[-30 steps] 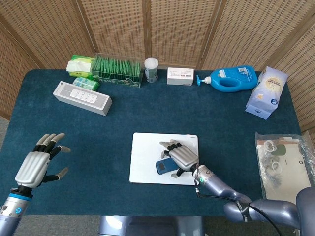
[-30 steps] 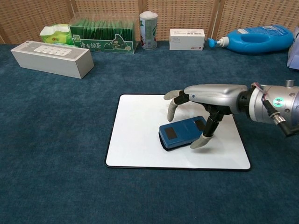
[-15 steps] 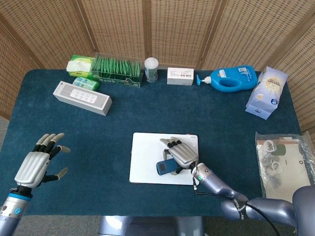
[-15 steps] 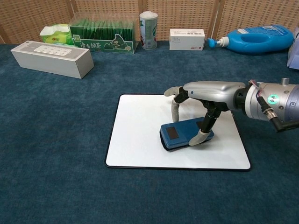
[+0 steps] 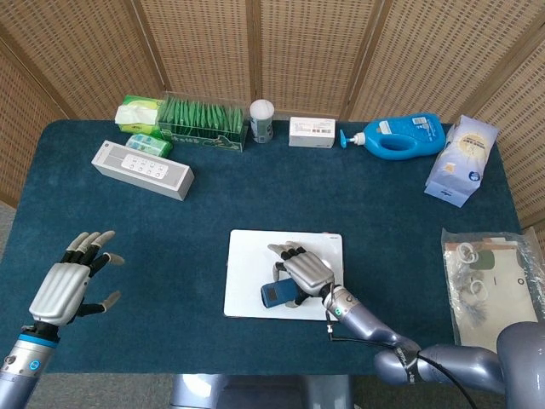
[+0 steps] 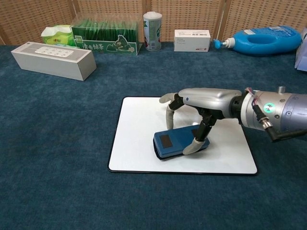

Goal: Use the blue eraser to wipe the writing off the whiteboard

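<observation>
— Where is the blue eraser (image 6: 180,142)?
— Flat on the whiteboard (image 6: 136,139). The right hand (image 6: 201,104) pinches it.
— And the left hand (image 5: 70,283)?
— Fingers spread, holding nothing, above the surface (image 5: 170,247).

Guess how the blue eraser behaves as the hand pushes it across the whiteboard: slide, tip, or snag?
The blue eraser is a low, flat block lying on the whiteboard, so it should slide rather than tip. The right hand contacts it near one end, so it may well rotate. The board's surface looks smooth, so snagging seems unlikely.
</observation>
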You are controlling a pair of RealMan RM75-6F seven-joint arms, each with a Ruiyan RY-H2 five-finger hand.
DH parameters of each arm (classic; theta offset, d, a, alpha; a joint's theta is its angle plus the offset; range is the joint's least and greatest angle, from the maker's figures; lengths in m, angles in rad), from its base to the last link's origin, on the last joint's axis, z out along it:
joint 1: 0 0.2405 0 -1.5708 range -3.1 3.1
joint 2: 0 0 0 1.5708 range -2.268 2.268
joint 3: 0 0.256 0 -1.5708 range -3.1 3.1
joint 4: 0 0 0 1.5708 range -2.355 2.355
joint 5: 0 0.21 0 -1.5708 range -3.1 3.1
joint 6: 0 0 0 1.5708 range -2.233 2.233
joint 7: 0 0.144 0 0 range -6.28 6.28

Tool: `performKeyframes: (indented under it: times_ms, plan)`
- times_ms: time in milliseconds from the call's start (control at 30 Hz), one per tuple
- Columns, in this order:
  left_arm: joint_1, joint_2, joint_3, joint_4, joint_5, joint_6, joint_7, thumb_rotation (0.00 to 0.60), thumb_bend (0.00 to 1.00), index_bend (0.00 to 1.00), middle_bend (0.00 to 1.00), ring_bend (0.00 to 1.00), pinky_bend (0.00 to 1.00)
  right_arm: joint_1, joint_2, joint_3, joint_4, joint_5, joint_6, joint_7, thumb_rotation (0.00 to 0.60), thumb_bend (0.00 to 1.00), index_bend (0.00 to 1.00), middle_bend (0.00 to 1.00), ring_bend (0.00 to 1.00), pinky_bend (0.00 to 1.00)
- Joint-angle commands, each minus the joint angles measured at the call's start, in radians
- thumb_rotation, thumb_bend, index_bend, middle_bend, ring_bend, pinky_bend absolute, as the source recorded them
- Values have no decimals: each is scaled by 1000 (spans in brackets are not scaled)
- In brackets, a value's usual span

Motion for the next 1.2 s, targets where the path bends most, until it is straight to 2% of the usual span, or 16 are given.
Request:
performKeyframes:
  times_ms: [33, 467, 900, 1200]
  plan:
    - [-2, 0, -1, -2, -1, -2, 3, 600, 333, 344, 85, 47, 0, 8, -17, -7, 17, 6, -6, -18, 600, 136, 577, 59, 0, 0]
    - [-1, 5, -2, -1, -5, 4, 5, 600, 333, 343, 84, 44, 0, 10, -4, -11, 40, 59, 1, -60, 600, 137, 587, 58, 0, 0]
    - [-6, -6, -1, -7, 3, 4, 25, 600, 333, 343, 84, 44, 0, -22, 116, -5, -23, 96, 50, -74, 600, 136, 588, 59, 0, 0]
    - [-5, 1, 3, -23, 11, 8, 26, 600, 333, 343, 84, 44, 0, -10, 81, -3, -42, 71, 31, -55, 600, 137, 588, 59, 0, 0]
